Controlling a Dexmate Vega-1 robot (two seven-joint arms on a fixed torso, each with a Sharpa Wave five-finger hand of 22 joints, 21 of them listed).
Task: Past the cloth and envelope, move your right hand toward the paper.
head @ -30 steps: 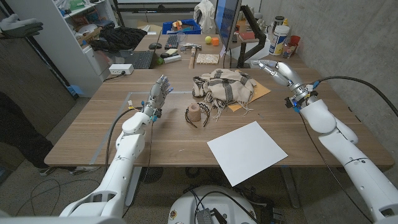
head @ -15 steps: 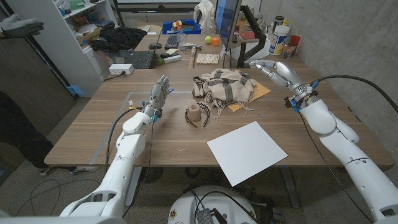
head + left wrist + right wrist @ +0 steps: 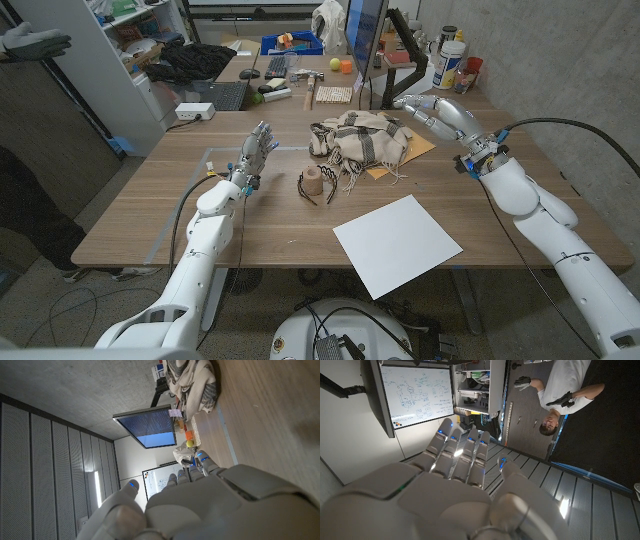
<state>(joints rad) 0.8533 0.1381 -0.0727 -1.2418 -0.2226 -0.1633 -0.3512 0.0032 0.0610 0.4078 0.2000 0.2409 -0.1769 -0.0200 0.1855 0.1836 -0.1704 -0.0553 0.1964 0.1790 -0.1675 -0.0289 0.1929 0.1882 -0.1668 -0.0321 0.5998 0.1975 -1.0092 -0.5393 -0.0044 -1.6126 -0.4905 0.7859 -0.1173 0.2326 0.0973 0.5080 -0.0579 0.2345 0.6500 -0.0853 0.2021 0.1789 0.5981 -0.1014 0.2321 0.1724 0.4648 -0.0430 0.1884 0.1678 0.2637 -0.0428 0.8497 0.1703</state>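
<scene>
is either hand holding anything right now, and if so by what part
Nothing is held. The right hand is raised beyond the cloth and envelope, fingers extended and empty. The left hand is raised over the table, also empty.

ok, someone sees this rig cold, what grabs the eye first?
Probably the white paper, a bright sheet lying skewed near the table's front edge. Next the rumpled striped cloth heaped mid-table, with the tan envelope poking out from beneath its right side. Then the two white arms: the right hand raised open beyond the envelope's far right corner, the left hand held up open on the left side of the table.
</scene>
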